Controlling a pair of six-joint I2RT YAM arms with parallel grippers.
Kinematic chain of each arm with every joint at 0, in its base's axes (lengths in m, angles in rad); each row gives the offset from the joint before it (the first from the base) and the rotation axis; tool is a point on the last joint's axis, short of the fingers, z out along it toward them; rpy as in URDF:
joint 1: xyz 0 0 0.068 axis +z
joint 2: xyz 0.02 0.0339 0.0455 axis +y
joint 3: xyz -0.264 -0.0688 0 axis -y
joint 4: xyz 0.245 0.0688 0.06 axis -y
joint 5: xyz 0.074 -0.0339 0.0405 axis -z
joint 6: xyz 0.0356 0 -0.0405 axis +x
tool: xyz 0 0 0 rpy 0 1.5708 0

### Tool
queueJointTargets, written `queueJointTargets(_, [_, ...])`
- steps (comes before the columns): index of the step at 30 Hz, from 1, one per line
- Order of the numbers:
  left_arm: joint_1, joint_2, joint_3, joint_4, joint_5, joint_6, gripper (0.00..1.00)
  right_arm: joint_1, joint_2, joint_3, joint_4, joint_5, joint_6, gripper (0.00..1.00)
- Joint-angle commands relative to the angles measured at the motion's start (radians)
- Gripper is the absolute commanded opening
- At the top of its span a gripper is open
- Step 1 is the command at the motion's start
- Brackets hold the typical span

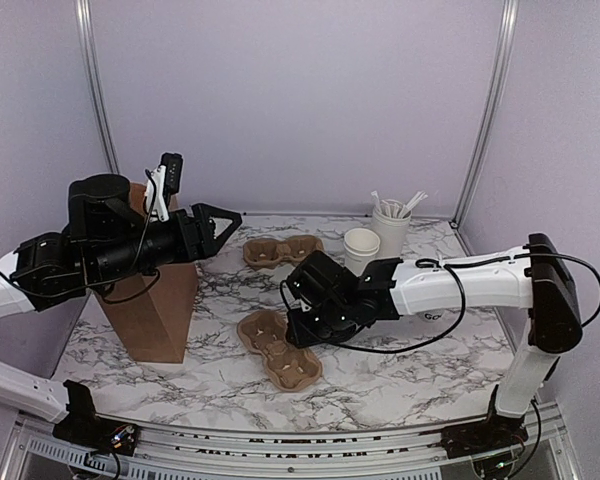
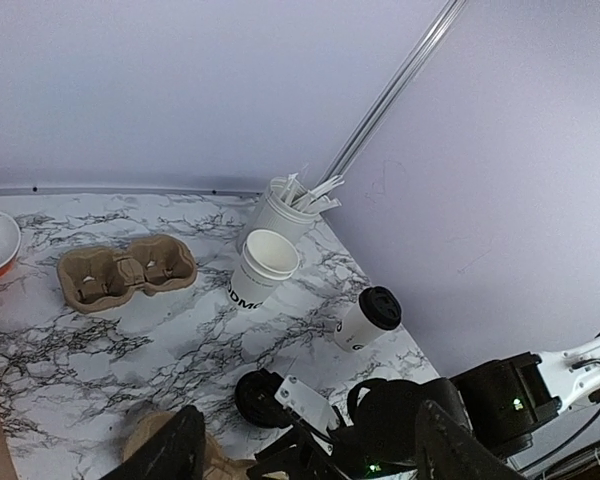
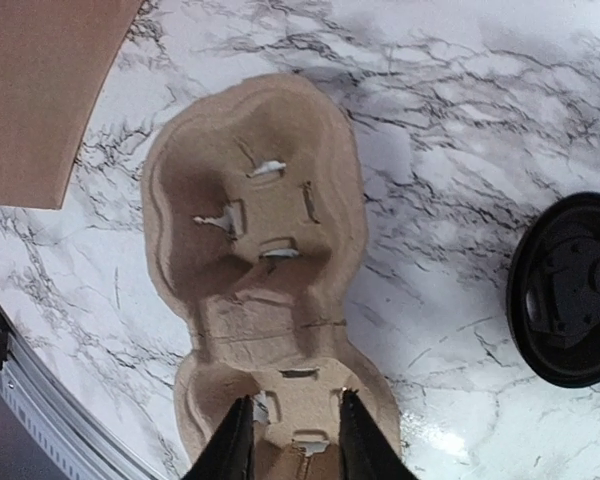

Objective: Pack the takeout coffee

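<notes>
High rear overview, wrist views closer, likely sharing one carrier [image 1: 278, 350]

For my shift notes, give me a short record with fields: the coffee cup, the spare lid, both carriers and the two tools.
near carrier: empty, on the table
far carrier: empty
lidded cup: upright, black lid on
loose black lid: flat on the table beside the near carrier
left tool: open, holding nothing, raised off the table
right tool: above the near carrier's end well; grip unclear
</notes>
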Motion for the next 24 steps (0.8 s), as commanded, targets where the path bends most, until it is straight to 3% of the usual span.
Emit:
queueJointTargets(1, [-0.002, -0.039, 0.051, -0.015, -0.002, 0.041, 0.73, 0.003, 0.050, 0.104, 0.035, -0.042, -0.055, 0.36])
queueJointTargets(5, [-0.001, -0.062, 0.075, -0.029, -0.030, 0.067, 0.73, 0.009, 0.097, 0.164, -0.005, -0.045, -0.075, 0.51])
queueJointTargets(11, [-0.001, -0.128, 0.083, -0.038, -0.114, 0.118, 0.74, 0.015, 0.110, 0.175, -0.013, -0.011, -0.084, 0.59])
queueJointTargets(24, [-0.001, -0.239, 0.088, -0.040, -0.255, 0.193, 0.75, -0.079, 0.251, 0.253, -0.016, 0.019, -0.143, 0.59])
